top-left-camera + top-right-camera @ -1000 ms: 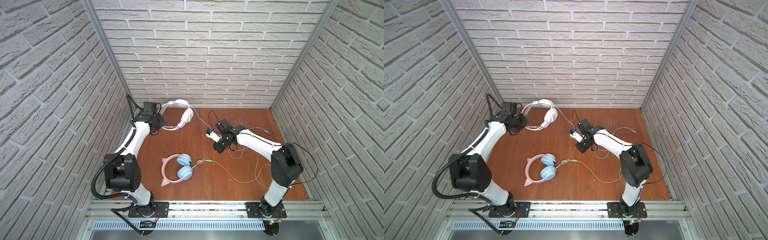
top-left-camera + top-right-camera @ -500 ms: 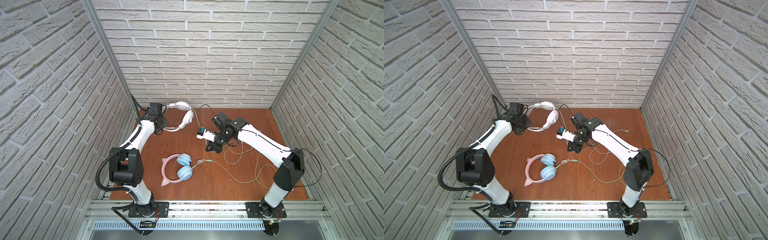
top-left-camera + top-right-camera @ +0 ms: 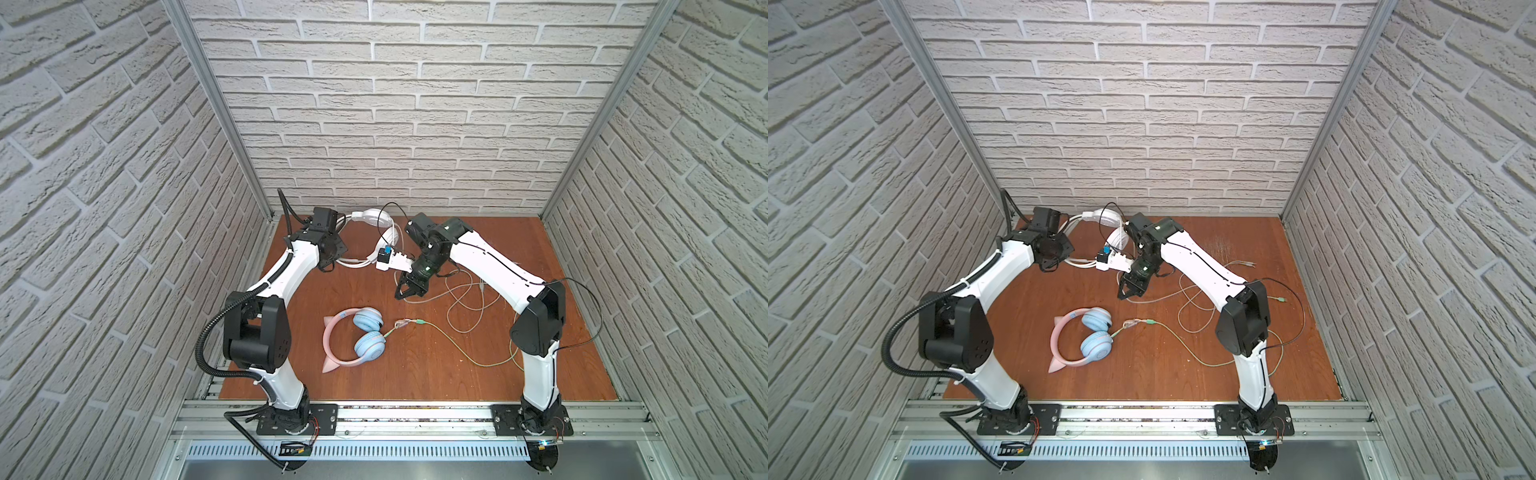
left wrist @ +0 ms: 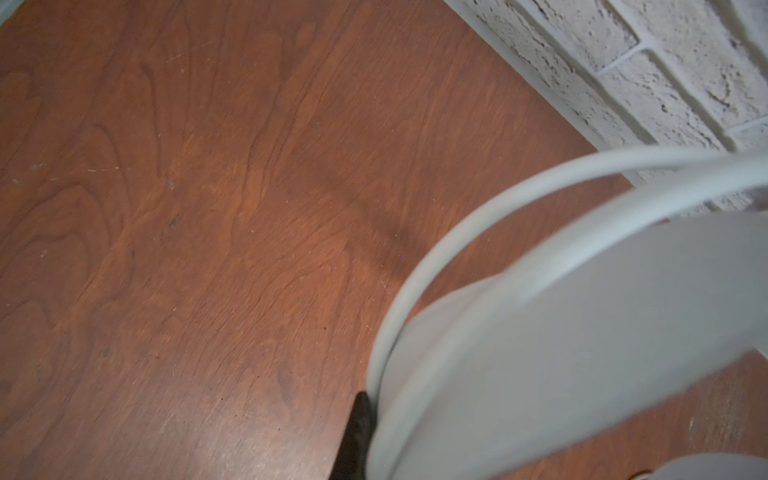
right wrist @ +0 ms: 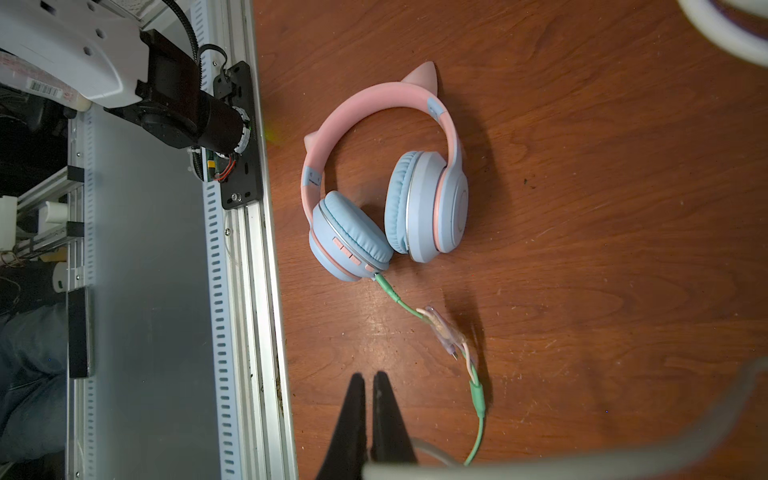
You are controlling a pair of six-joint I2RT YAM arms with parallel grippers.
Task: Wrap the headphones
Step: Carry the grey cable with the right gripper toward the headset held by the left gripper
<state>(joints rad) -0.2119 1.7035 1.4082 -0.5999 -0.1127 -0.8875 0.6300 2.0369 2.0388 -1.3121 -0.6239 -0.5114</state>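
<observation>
Left pincer on white headphones; right pincer tip-down, arm arched.

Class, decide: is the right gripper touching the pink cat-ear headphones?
Apart. In the right wrist view, bare tabletop lies between the right gripper and the pink cat-ear headphones.

Both arms reaching forward, left pincer closed, right pincer closed

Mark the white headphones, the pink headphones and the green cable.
White over-ear headphones (image 3: 366, 215): a top view, headband.
Pink cat-ear headphones, blue earcups (image 5: 357, 228): right wrist view, ear cushion.
Green cable (image 5: 478, 397): right wrist view, thick sleeve.
</observation>
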